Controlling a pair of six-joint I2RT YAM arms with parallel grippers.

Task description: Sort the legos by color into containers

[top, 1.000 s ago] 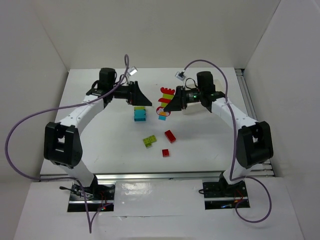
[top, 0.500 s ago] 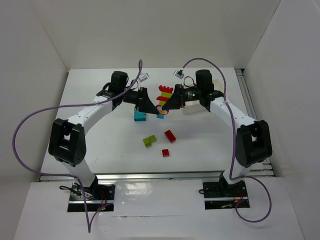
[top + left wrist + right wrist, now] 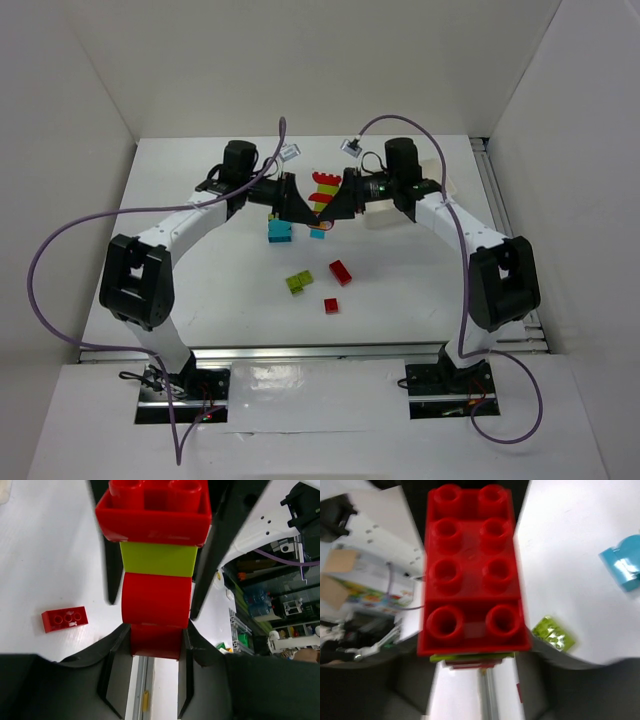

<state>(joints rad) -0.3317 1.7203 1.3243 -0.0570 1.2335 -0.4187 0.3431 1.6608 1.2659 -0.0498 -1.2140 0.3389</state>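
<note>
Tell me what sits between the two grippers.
A stack of red and lime bricks, with the left gripper and right gripper at either side; the top external view shows it.

1 stack [image 3: 156, 600], 2 loose red legos [image 3: 341, 272], 2 lime legos [image 3: 298, 283], 2 cyan legos [image 3: 280, 231].

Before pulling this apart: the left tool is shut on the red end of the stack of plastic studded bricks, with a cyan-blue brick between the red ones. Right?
No. In the left wrist view the left tool is shut on the red end of the stack of plastic studded bricks, but a lime green brick, not cyan-blue, sits between the red ones.
</note>
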